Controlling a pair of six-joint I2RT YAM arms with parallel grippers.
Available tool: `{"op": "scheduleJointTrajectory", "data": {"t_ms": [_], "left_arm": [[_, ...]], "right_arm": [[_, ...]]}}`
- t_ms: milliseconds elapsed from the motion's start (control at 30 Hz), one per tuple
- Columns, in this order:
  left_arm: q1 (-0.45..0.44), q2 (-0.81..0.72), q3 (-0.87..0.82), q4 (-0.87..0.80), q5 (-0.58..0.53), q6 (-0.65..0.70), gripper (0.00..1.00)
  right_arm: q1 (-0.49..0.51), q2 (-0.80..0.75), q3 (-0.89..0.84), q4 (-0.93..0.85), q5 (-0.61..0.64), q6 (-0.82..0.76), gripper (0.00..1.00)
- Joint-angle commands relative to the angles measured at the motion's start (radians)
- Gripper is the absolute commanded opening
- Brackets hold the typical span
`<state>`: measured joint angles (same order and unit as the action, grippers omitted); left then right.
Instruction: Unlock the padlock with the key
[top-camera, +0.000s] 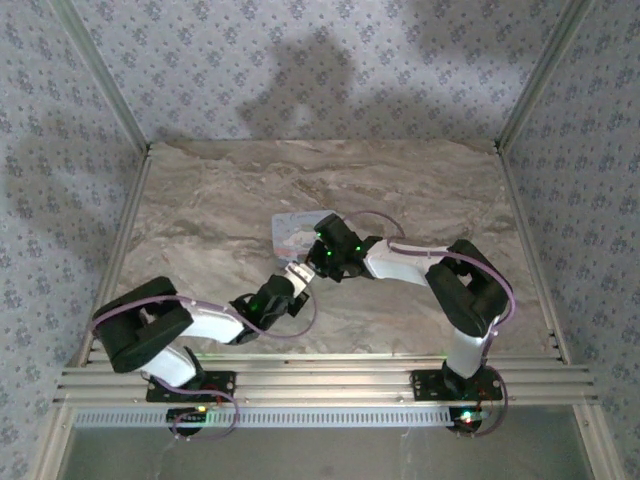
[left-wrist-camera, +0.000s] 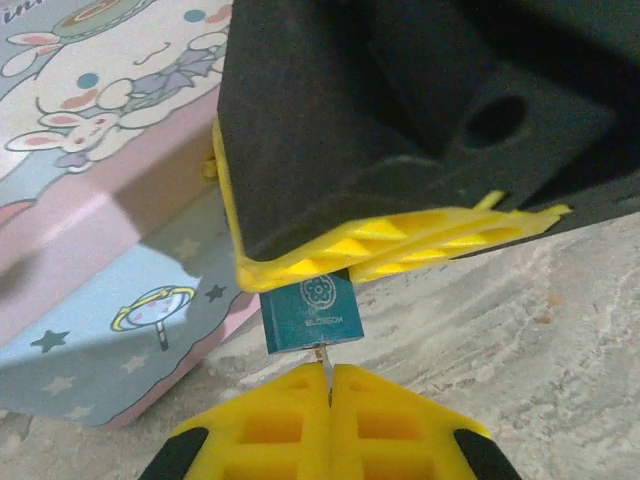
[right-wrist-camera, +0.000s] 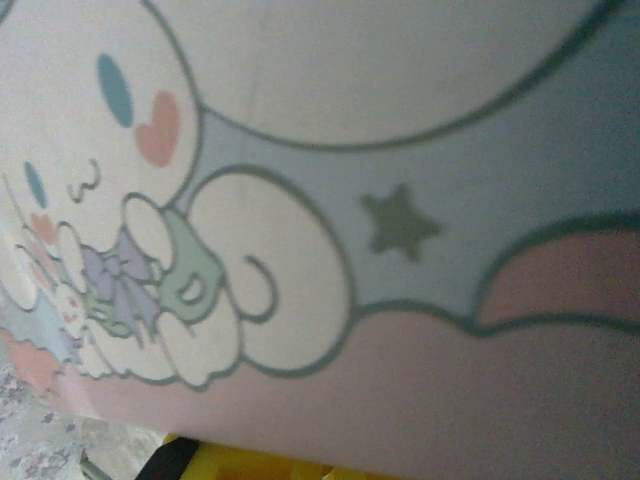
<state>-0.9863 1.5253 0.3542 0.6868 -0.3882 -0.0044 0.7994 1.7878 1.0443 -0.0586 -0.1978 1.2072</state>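
1. Here the teal padlock (left-wrist-camera: 308, 315) sits just above the tabletop (left-wrist-camera: 500, 330), clamped in the closed right gripper (left-wrist-camera: 340, 258).
2. The key (left-wrist-camera: 325, 368) meets its underside, pinched in the closed left gripper (left-wrist-camera: 328, 400).
3. The tabletop is marbled, and floral-papered walls (top-camera: 300, 60) surround it.
4. A cartoon-printed box (left-wrist-camera: 110, 200) lies just beside them, its contents hidden.

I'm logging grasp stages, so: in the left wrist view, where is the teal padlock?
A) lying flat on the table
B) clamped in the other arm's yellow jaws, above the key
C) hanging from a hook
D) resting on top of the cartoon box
B: the teal padlock is pinched in the right gripper, whose jaws are shut on it, while the key in the left gripper points up at its underside.
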Motion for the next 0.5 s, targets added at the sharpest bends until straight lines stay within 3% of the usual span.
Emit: {"op": "scheduleJointTrajectory", "data": {"t_ms": [0, 200, 367, 467], "left_arm": [[-0.015, 0.054, 0.002, 0.002, 0.033, 0.040, 0.00], [0.061, 0.039, -0.094, 0.183, 0.146, -0.142, 0.00], [0.110, 0.003, -0.126, 0.197, 0.191, -0.196, 0.00], [0.129, -0.014, -0.133, 0.195, 0.206, -0.209, 0.00]], "right_arm": [[0.015, -0.001, 0.020, -0.008, -0.065, 0.025, 0.02], [0.015, -0.016, 0.006, -0.003, -0.058, 0.026, 0.34], [0.016, -0.030, 0.005, -0.010, -0.040, 0.017, 0.47], [0.020, -0.041, 0.002, -0.009, -0.026, 0.009, 0.49]]}}
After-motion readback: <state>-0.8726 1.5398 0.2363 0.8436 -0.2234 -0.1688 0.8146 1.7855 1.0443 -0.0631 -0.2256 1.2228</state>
